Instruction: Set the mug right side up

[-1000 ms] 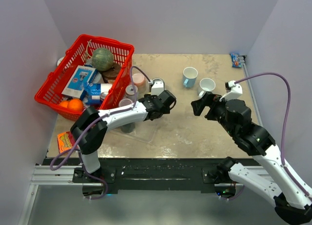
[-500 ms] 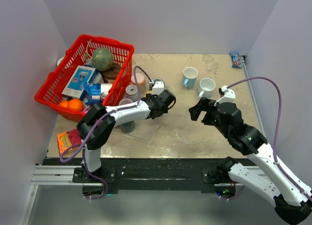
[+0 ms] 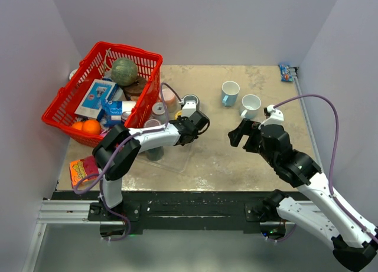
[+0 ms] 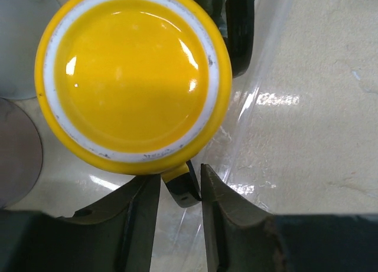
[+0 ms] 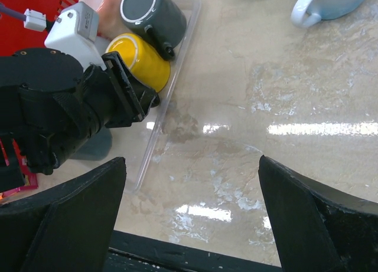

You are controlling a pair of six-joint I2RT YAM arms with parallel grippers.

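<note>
**Beige tabletop [image 3: 218, 160], yellow mug [image 4: 130, 77] bottom-up**

Nearest the bases, the right gripper [image 5: 192, 163] hangs spread wide over the table, holding nothing. A bit further in, the left gripper [image 4: 179, 177] is down on the yellow mug, which sits upside down in a clear tray [image 5: 174, 65] left of centre. Its fingers [image 4: 139, 219] are on both sides of the handle [image 4: 182, 192], though not yet closed on it.

I'd call this the grab step. Next it needs to lift clear of the tray wall, roll the wrist half a turn and set the mug on its base.

The tray also holds a dark grey mug [image 5: 150, 12] just beyond. Further back, a blue mug [image 3: 229, 93] and a white mug [image 3: 250, 104] stand upright. The red basket [image 3: 130, 49] holds oranges [image 3: 90, 127], boxes [image 3: 97, 98] and a green ball-ish thing [image 3: 124, 71].
</note>
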